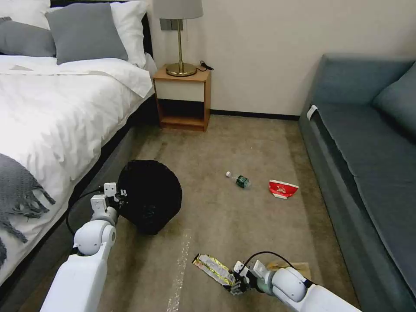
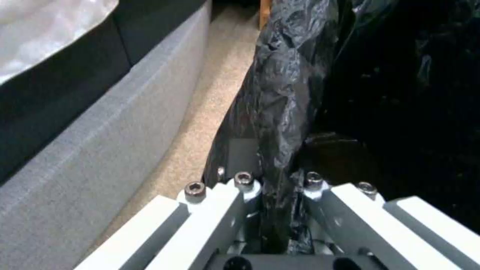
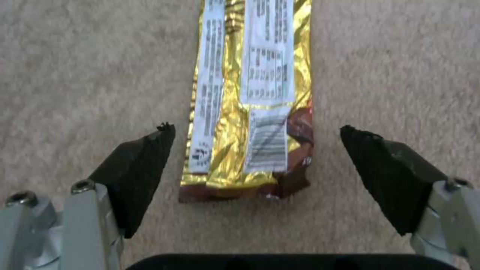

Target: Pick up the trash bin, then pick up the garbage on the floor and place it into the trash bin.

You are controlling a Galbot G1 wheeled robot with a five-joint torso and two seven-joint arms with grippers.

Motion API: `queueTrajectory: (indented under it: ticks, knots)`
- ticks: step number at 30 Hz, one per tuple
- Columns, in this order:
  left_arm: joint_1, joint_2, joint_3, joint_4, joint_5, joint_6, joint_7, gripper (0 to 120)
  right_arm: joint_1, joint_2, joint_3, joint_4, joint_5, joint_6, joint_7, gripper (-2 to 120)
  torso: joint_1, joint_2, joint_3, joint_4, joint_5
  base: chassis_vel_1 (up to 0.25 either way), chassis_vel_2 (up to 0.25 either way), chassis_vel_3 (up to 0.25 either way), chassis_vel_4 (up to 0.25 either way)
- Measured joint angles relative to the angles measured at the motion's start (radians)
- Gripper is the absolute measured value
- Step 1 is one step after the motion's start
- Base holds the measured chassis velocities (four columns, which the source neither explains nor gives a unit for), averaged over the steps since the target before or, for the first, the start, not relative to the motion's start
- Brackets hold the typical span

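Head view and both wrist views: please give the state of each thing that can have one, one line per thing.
trash bin: held at its rim, black liner bag on.
left gripper: shut on the bin's rim.
right gripper: open, fingers either side of the wrapper's end.
snack wrapper: flat on the carpet, not gripped.
bottle: lying on its side, capped.
red carton: flattened, on the carpet.
brown paper: on the carpet by the right arm.

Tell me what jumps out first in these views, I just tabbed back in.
The left gripper is clamped on the black-bagged rim of the trash bin, held beside the bed. The right gripper hangs open low over the carpet, its fingers either side of the gold snack wrapper. Farther off lie a small bottle and a red-and-white carton.
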Motion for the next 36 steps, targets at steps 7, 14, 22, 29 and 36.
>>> queueTrajectory:
  ticks: [7, 14, 22, 29, 36]
  knots:
    - [-0.004, -0.012, 0.001, 0.018, 0.013, -0.013, 0.004, 1, -0.002, 0.003, 0.001, -0.020, -0.021, 0.013, -0.018, 88, 0.000, 0.000, 0.000, 0.0000, 0.0000, 0.000, 0.000, 0.000, 0.000]
    - [-0.011, -0.015, 0.000, 0.029, 0.014, -0.021, 0.006, 1, 0.004, 0.010, -0.003, -0.040, -0.028, 0.022, -0.027, 63, 0.000, 0.000, 0.000, 0.0000, 0.0000, 0.000, 0.000, 0.000, 0.000]
    - [-0.021, -0.015, -0.001, 0.040, 0.015, -0.026, 0.007, 1, 0.009, 0.016, -0.007, -0.053, -0.038, 0.032, -0.036, 38, 0.000, 0.000, 0.000, 0.0000, 0.0000, 0.000, 0.000, 0.000, 0.000]
    - [-0.024, -0.019, -0.001, 0.047, 0.016, -0.031, 0.009, 1, 0.008, 0.018, -0.008, -0.062, -0.050, 0.044, -0.047, 11, 0.000, 0.000, 0.000, 0.0000, 0.0000, 0.000, 0.000, 0.000, 0.000]
    - [-0.025, -0.022, -0.001, 0.049, 0.018, -0.034, 0.010, 1, 0.002, 0.018, -0.002, -0.065, -0.060, 0.056, -0.052, 0, 0.000, 0.000, 0.000, 0.0000, 0.0000, 0.000, 0.000, 0.000, 0.000]
